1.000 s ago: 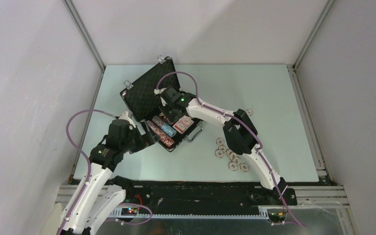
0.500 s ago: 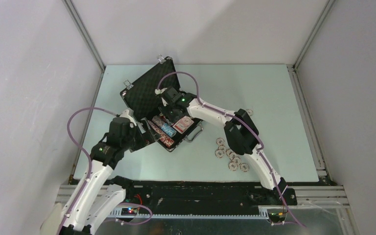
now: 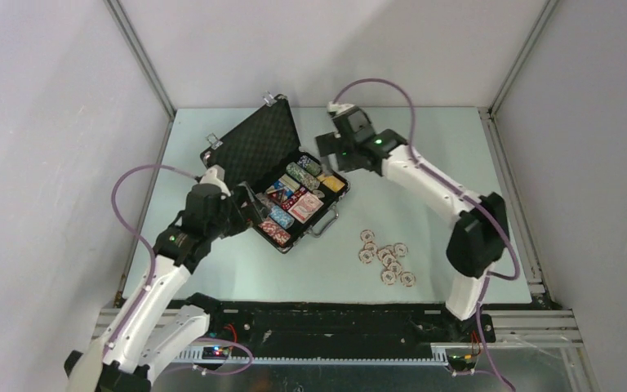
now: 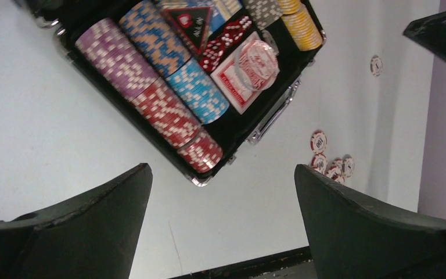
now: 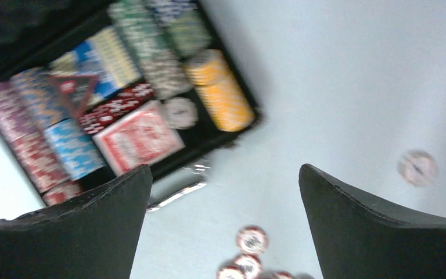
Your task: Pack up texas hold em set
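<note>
The black case [image 3: 253, 147] of the texas hold em set lies open left of centre with its lid propped up. Its tray [image 4: 241, 125] holds rows of multicoloured chips [image 4: 151, 75], a red card deck [image 4: 232, 87], red dice [image 4: 226, 40] and one grey-white chip [image 4: 257, 58] lying beside the deck. Several loose chips [image 3: 386, 260] lie on the table to the case's right. My left gripper [image 3: 249, 208] [image 4: 222, 168] hovers open at the case's near-left corner. Open and holding nothing, my right gripper [image 3: 331, 155] [image 5: 225, 168] hangs above the case's far right corner [image 5: 209, 136].
The silver handle [image 3: 324, 224] sticks out from the case's near side. A single chip [image 5: 418, 167] lies apart from the cluster, further right. Grey walls with metal rails [image 3: 510, 188] enclose the table on three sides.
My right gripper has risen out of the case and swung back to the far right, opening; a chip now lies beside the card deck. The left arm shifted slightly.
</note>
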You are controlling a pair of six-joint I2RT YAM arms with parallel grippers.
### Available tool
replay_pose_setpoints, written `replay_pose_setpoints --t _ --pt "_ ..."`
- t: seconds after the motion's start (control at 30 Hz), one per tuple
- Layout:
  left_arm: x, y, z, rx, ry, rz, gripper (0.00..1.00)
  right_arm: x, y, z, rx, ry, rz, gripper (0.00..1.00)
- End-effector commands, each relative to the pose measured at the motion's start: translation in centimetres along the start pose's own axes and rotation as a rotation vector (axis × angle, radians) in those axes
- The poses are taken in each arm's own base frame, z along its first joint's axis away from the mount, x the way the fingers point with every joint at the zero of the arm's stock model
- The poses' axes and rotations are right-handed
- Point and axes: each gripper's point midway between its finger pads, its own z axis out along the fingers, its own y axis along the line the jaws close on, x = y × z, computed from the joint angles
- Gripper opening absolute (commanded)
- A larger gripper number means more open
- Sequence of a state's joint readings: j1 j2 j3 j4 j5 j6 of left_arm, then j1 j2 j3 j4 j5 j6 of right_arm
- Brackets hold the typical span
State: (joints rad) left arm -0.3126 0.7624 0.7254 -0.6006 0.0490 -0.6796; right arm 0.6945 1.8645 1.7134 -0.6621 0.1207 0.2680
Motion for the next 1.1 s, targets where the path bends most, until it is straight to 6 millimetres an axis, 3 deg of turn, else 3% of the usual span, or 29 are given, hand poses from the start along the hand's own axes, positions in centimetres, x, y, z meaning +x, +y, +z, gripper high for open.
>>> replay_pose_setpoints --t 0.0,0.1,0.13,0.17,0.2,0.3,0.37,0.53,0.6,0.63,0.67,0.87,1.07 --pt "-3.5 -4.0 0.3 0.060 -0.109 0.085 1.00 2.9 -9.8 -3.1 0.330 0.064 0.141 1.00" --pt "-3.0 -6.0 1.7 0.079 -0.077 0.146 1.00 6.1 -14.9 -4.4 0.444 0.160 0.279 1.00" --pt "-3.4 -6.9 1.7 0.101 -0.085 0.161 1.00 7.2 -15.4 -4.3 0.436 0.191 0.335 1.00" --pt "-2.9 -7.4 2.5 0.101 -0.060 0.177 1.00 8.2 -17.3 -4.3 0.460 0.229 0.396 1.00" --pt "-3.5 -8.3 2.6 0.122 -0.067 0.194 1.00 8.9 -17.5 -4.1 0.442 0.257 0.457 1.00" --pt "-3.3 -9.6 4.4 0.133 -0.033 0.266 1.00 11.8 -20.7 -2.9 0.481 0.392 0.609 0.98" --pt "-4.2 -10.8 5.0 0.147 -0.030 0.318 1.00 12.6 -21.9 -1.8 0.499 0.443 0.651 0.95" --pt "-4.8 -11.0 6.5 0.111 0.005 0.439 1.00 11.9 -23.9 1.0 0.537 0.477 0.675 0.91" --pt "-5.1 -11.2 6.8 0.110 0.002 0.475 1.00 12.8 -24.6 2.6 0.554 0.525 0.696 0.90" --pt "-5.3 -11.3 6.9 0.109 0.002 0.489 1.00 12.1 -25.1 2.8 0.556 0.512 0.710 0.89" --pt "-5.1 -11.2 7.1 0.106 0.010 0.494 1.00 13.0 -25.6 3.3 0.569 0.549 0.725 0.88" --pt "-4.6 -10.8 7.6 0.104 0.028 0.506 1.00 13.6 -27.2 4.8 0.538 0.562 0.783 0.79" --pt "-4.4 -10.8 8.1 0.098 0.043 0.505 1.00 15.4 -27.0 5.3 0.488 0.624 0.806 0.70"
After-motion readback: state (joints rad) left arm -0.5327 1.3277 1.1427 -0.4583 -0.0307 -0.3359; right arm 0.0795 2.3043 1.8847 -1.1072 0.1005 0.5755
